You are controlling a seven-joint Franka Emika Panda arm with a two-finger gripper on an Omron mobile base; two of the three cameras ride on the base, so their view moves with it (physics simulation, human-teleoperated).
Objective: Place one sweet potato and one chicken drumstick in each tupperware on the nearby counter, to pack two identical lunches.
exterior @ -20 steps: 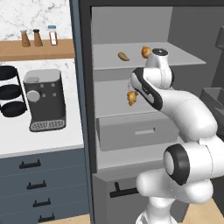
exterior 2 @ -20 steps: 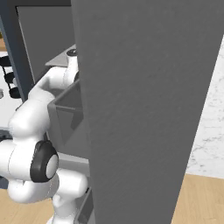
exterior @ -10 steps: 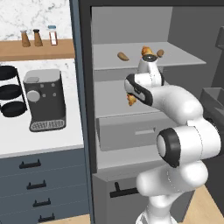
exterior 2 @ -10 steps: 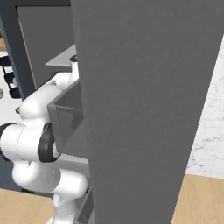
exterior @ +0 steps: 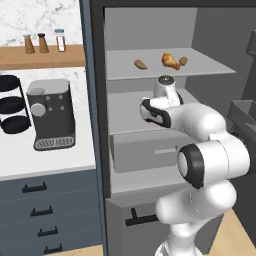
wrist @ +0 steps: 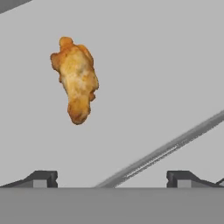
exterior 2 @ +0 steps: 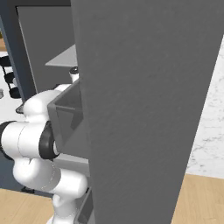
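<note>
Chicken drumstick (wrist: 75,81): one lumpy golden-orange piece lying on a flat grey fridge shelf (wrist: 166,78), seen in the hand view ahead of the jaws and apart from them, toward the left, with nothing between the finger tips.

Jaws (wrist: 112,178): open wide, the two dark tips far apart at the bottom of the hand view, holding nothing. A pale straight edge runs diagonally across the shelf surface to the right of the drumstick.

Arm: white, dark-jointed, reaching into the open fridge in the left base view, the wrist (exterior: 166,89) at the level of the middle shelf; the jaws themselves are hidden behind the wrist there.

Upper fridge shelf (exterior: 210,67), left base view: holds a second chicken drumstick (exterior: 170,60) between two sweet potatoes, one (exterior: 140,64) to its left and apart from it, one (exterior: 183,61) just beside it on the right.

Fridge drawer (exterior: 145,150): grey, below the middle shelf, behind the arm's elbow.

Fridge door (exterior 2: 144,105): dark grey, standing open, with a bin on its inner side next to the arm's white link in the right base view.

Desk (exterior: 30,162): white, left of the fridge, over dark blue-grey drawers with black handles. Carries a grey coffee machine (exterior: 50,115) and a black tiered rack (exterior: 11,104) at the left edge.

Wooden wall shelf (exterior: 45,56): above the desk, bearing three small shakers (exterior: 43,42).
</note>
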